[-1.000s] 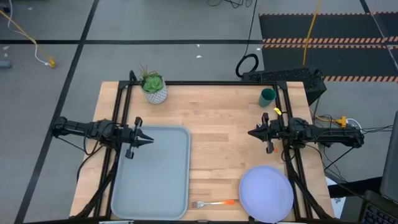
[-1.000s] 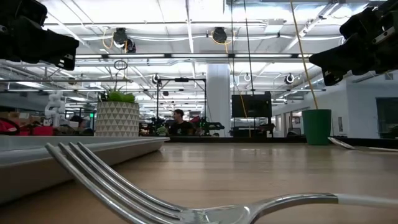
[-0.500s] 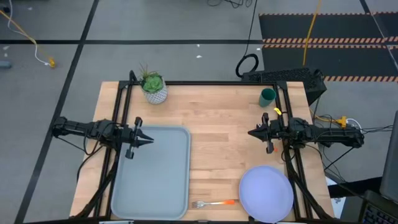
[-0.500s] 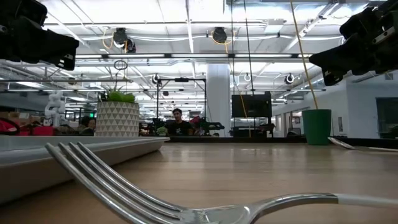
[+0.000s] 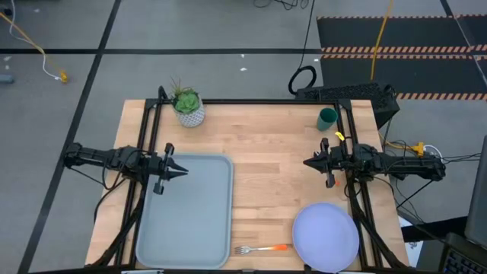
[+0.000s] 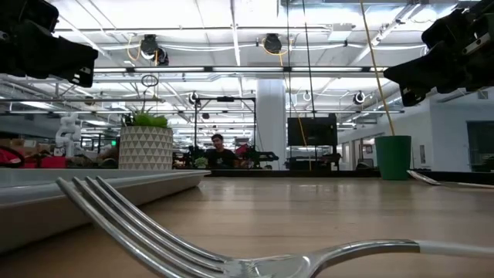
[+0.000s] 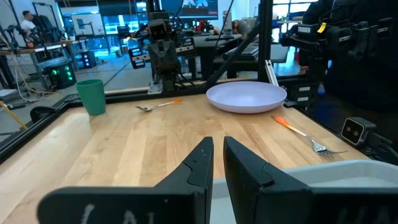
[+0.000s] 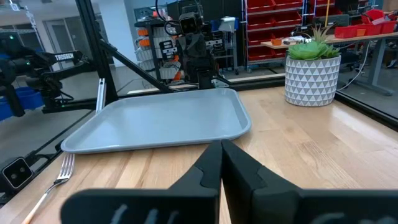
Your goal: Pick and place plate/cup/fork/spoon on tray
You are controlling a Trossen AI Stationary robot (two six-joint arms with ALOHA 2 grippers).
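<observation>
The grey-blue tray lies flat on the table's left half. The pale lavender plate rests near the front right corner, and the orange-handled fork lies just left of it, tines toward the tray. The dark green cup stands at the far right. The spoon lies between cup and plate, under my right arm. My left gripper hovers level over the tray's far edge, with a narrow gap between its fingers and nothing in it. My right gripper hovers shut and level above the table, pointing left.
A white pot with a green plant stands at the far left of the table, beyond the tray. Bare wood lies between the tray and my right gripper. Black frame rails run along the table's edges.
</observation>
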